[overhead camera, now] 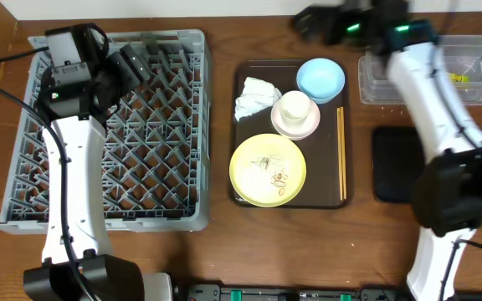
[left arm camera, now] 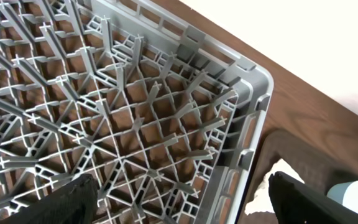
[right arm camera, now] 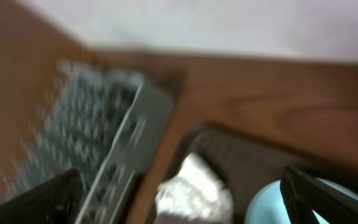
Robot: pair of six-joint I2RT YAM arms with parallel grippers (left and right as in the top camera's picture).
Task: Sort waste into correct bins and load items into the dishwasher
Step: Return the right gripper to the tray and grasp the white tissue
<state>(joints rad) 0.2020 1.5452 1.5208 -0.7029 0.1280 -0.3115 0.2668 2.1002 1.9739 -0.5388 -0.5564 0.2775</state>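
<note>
The grey dishwasher rack (overhead camera: 107,125) fills the left side. My left gripper (overhead camera: 136,65) hovers open over its back right part, nothing between the fingers (left arm camera: 73,199). On the brown serving tray (overhead camera: 245,192) lie a crumpled white napkin (overhead camera: 253,99), a light blue bowl (overhead camera: 320,78), a white cup (overhead camera: 295,107) on a pale pink saucer, a yellow plate (overhead camera: 267,170) with food scraps (overhead camera: 274,174), and chopsticks (overhead camera: 340,150). My right gripper (overhead camera: 308,21) is open and empty above the tray's far edge; its blurred view shows the napkin (right arm camera: 191,190) and blue bowl (right arm camera: 266,202).
A clear tub (overhead camera: 475,50) at the back right holds a green-and-yellow wrapper (overhead camera: 458,78). A black tray (overhead camera: 392,163) lies in front of it, partly under my right arm. The rack's corner wall (left arm camera: 253,106) stands beside the brown tray (left arm camera: 291,155).
</note>
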